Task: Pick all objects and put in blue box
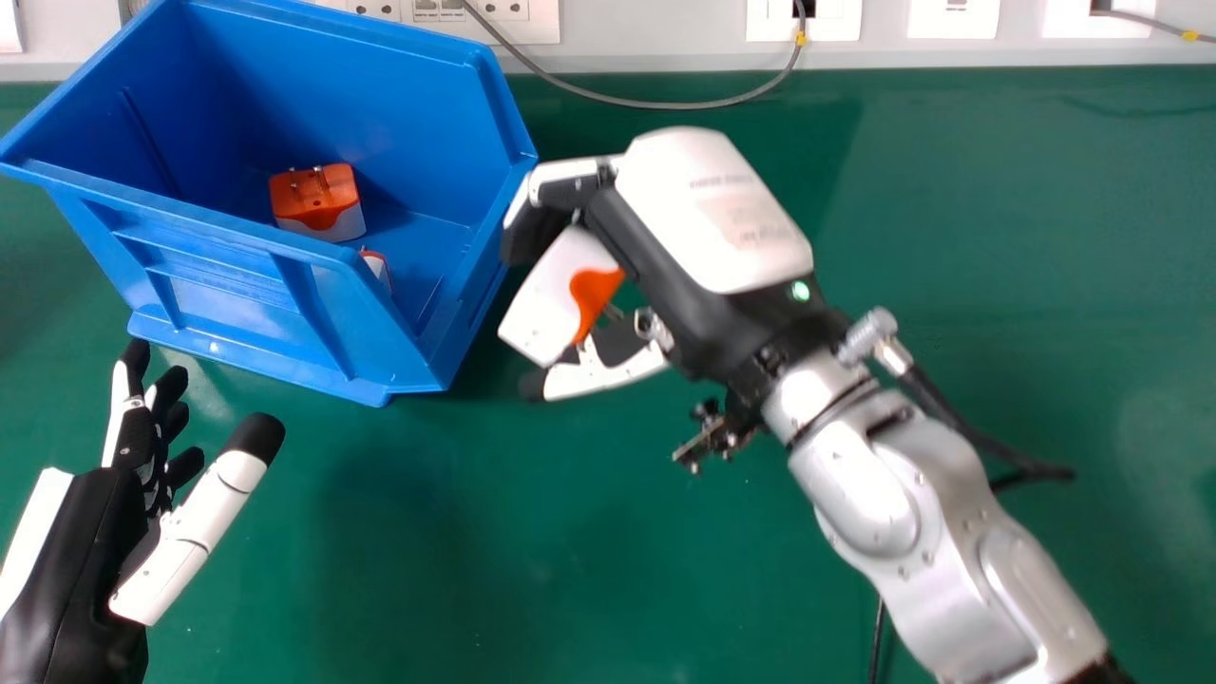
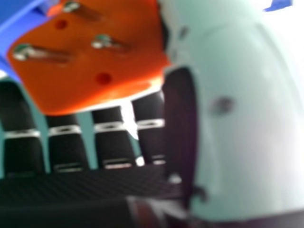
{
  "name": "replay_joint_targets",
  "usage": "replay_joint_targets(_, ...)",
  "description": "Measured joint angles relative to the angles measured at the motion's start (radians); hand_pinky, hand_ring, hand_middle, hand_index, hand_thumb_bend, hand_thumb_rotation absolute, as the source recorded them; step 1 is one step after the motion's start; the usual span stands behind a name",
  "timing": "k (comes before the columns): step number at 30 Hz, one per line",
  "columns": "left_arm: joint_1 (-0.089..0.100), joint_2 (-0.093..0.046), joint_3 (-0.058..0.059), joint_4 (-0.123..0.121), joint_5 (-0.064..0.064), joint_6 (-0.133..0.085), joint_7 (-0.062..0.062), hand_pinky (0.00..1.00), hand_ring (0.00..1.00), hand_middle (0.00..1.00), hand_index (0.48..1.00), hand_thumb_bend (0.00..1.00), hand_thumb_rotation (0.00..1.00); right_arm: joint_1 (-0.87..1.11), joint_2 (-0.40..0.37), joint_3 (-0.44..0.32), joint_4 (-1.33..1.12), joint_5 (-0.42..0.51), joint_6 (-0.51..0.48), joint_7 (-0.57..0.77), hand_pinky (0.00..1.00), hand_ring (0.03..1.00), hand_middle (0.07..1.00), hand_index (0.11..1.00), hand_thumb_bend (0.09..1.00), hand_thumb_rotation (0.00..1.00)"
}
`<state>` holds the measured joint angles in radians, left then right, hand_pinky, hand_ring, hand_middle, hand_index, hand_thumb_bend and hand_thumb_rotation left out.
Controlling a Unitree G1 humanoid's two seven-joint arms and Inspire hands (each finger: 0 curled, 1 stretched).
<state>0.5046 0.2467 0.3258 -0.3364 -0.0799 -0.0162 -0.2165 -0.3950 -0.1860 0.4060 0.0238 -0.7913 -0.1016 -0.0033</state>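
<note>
In the head view my right hand [image 1: 712, 214] is beside the right wall of the blue box [image 1: 228, 275], its fingers and thumb closed round an orange and white plug adapter [image 1: 551, 296]. The right hand view shows the same adapter [image 2: 90, 57] from its orange pin side, with my right hand's thumb [image 2: 237, 109] against it. Inside the box lie another orange and white adapter [image 1: 318, 201] and a smaller white and red piece [image 1: 377, 266], partly hidden by the front wall. My left hand [image 1: 104, 532] stands open in front of the box, holding nothing.
The box rests on a green table [image 1: 427, 541]. Behind it, white wall sockets [image 1: 803, 21] line the back edge, and a grey cable [image 1: 665, 103] droops onto the table there. A black cable trails from my right forearm.
</note>
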Motion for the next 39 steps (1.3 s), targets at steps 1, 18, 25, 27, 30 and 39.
replay_joint_targets(1,0.0,0.0,0.0,0.0,0.0,0.0,0.0,0.95,1.0,1.0,1.0,0.83,0.72,-0.019,0.0,-0.002,0.018,0.0,-0.001,-0.009,0.33,0.428,0.517,0.529,0.493,0.0)
replay_joint_targets(18,-0.004,-0.001,-0.006,0.002,0.002,0.001,0.002,0.95,1.0,1.0,1.0,0.82,0.71,-0.355,0.109,0.028,0.374,0.001,-0.017,-0.095,0.34,0.428,0.516,0.528,0.493,0.0)
replay_joint_targets(25,-0.008,-0.001,-0.015,0.002,0.006,0.004,0.003,0.95,1.0,1.0,1.0,0.81,0.7,-0.549,0.188,0.064,0.61,-0.003,-0.024,-0.13,0.33,0.436,0.524,0.525,0.492,0.0)
replay_joint_targets(27,-0.007,-0.001,-0.017,0.002,0.009,0.005,0.004,0.95,1.0,1.0,1.0,0.8,0.7,-0.597,0.205,0.082,0.675,-0.005,-0.037,-0.148,0.33,0.438,0.521,0.521,0.493,0.0)
replay_joint_targets(30,-0.005,-0.001,-0.019,0.002,0.013,0.006,0.006,0.94,1.0,1.0,1.0,0.8,0.7,-0.672,0.232,0.107,0.793,-0.007,-0.071,-0.192,0.33,0.44,0.521,0.516,0.493,0.0)
replay_joint_targets(39,-0.001,-0.001,-0.024,-0.001,0.013,0.006,0.008,0.94,1.0,1.0,1.0,0.8,0.7,-0.843,0.332,0.156,1.095,-0.009,-0.106,-0.303,0.32,0.438,0.529,0.519,0.493,0.0)
